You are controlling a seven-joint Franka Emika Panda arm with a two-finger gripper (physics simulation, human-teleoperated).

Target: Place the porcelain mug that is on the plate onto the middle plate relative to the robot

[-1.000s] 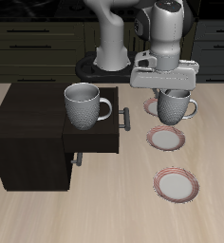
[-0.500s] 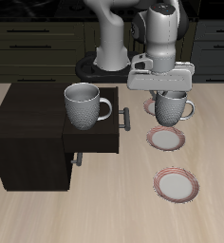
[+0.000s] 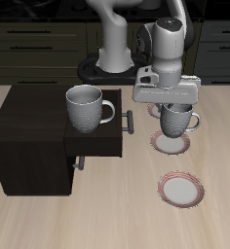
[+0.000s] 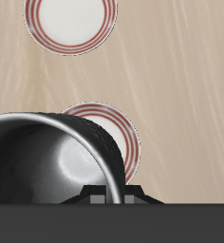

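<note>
My gripper (image 3: 174, 103) is shut on the rim of the porcelain mug (image 3: 176, 120), a speckled grey-white mug with a light grey inside. It hangs upright just above the middle plate (image 3: 171, 146), a white saucer with a reddish-brown rim. The plate farther back (image 3: 154, 110) shows only as a sliver behind the gripper. In the wrist view the mug (image 4: 52, 161) fills the frame near my gripper (image 4: 104, 193). The middle plate (image 4: 123, 131) pokes out from under it, so the mug looks a little off its centre.
A third saucer (image 3: 182, 189) lies nearer the table's front edge and also shows in the wrist view (image 4: 70, 21). A matte speckled mug (image 3: 85, 107) stands in the open drawer of a dark cabinet (image 3: 29, 136) beside the plates.
My gripper has carried the porcelain mug from over the back plate toward the table's front edge and lower, to just above the middle plate.
</note>
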